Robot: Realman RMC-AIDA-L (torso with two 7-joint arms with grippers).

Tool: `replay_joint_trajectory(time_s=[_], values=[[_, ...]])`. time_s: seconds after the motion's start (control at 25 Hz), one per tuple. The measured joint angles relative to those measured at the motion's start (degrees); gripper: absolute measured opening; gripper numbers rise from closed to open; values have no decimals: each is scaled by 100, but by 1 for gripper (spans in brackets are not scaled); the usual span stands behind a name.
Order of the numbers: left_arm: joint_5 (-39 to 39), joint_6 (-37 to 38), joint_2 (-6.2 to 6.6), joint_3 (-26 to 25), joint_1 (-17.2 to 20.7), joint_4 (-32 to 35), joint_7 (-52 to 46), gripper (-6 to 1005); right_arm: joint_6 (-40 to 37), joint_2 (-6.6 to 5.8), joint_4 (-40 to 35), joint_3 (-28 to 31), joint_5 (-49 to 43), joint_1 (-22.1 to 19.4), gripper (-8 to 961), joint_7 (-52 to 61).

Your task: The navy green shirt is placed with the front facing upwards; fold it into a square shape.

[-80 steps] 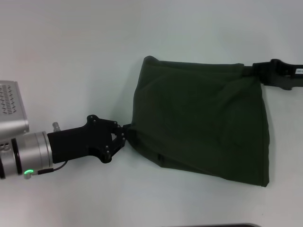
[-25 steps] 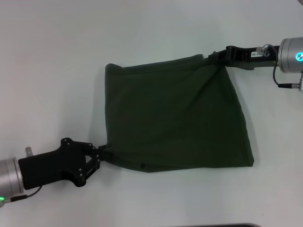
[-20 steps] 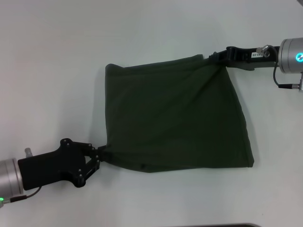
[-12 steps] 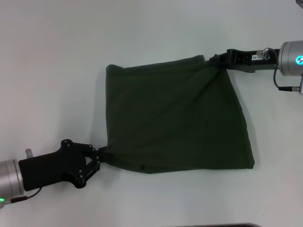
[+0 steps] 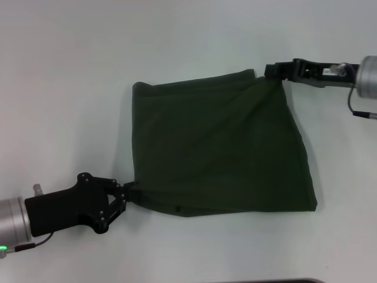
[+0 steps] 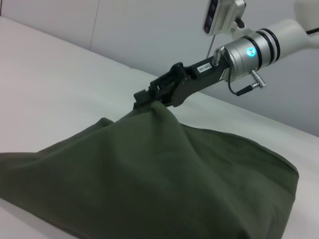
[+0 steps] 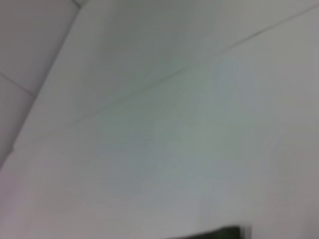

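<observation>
A plain white table [image 5: 88, 76] fills the view. At 7 o'clock the left gripper [image 5: 126, 193] pinches the near corner of the navy green shirt [image 5: 218, 147], which lies mid-table folded into a rough square, plain dark green, no print or readable writing showing. At 2 o'clock the right gripper [image 5: 272, 71] sits at the far corner; its grip cannot be made out.

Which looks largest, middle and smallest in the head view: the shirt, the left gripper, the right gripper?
1. The shirt, by far the largest.
2. The left gripper.
3. The right gripper, slimmer, though it lies farther from the camera, so this order is unsure.
</observation>
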Motion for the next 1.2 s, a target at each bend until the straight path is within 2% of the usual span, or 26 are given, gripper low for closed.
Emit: replay_joint_trajectory(time_s=[0.16,0.36,0.52,0.72,0.96,1.2], values=[[0,-3,-1,0,-6,0,0,38,-118,-27,-7,81,554,-208,368,-486],[-1,-4,-7,0,-10,1,0,38,-410,-65,-192,74,734,-246,479,-594],[-1,-4,-11,0,-21,6,0,39,-588,-90,-355,-2,470,-7,568,-567],[-1,15,-6,1,-66,9,0,39,-753,-138,-371,-226,-245,526,703,-455],[-1,12,-17,9,-83,9,0,40,-778,-129,-374,-573,-797,1096,704,-133],[-1,0,-27,9,-88,-6,0,40,-590,11,-355,-954,-1002,1460,704,117]])
